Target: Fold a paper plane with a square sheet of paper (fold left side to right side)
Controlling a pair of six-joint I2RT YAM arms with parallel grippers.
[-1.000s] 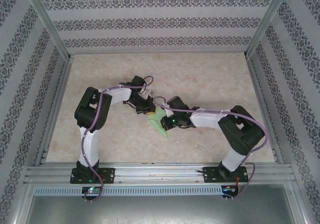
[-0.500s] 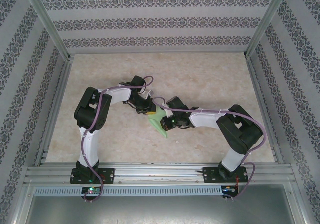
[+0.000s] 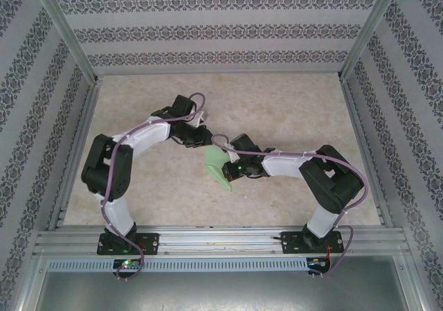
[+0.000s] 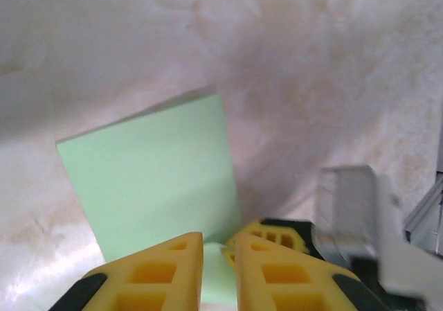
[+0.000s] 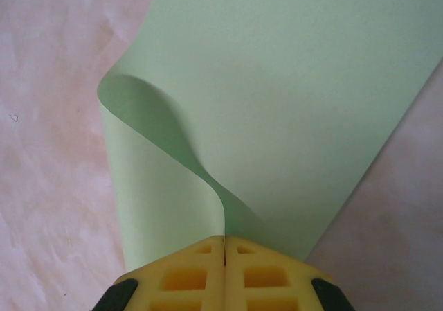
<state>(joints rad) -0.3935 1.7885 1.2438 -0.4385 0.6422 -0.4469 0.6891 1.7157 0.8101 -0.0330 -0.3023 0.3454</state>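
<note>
Letting go was the change on your left side. A second earlier the left claw (image 3: 199, 139) had been closed at the far corner of the sheet (image 3: 216, 164). Now its fingers stood slightly spread, with a narrow gap between them, and they held nothing that I could see. You had also swung that arm back, so the claw sat just apart from the green edge, which lay ahead of its tips and toward your right arm. From the left wrist camera the sheet (image 4: 149, 179) lay ahead of the left claw (image 4: 218, 249) as a green panel over the pale desk (image 4: 332, 61), one corner pointing away.

Your right claw (image 3: 230, 171) was pressed together and pinching the sheet, as it had been a second before. Its own camera showed the right claw (image 5: 223, 245) shut tight on a doubled edge. The sheet (image 5: 297, 82) spread out ahead of the tips, and a loose curl stood up to the left of them where the upper layer had not gone flat.

For the task, I judged that the fold was laid over but not yet creased, since the curl said the layers were held at one spot only. With the left claw free, you looked set to press along the fold while the right one anchored the sheet. The risk was that a lone pinch would let the paper pivot or spring open.
</note>
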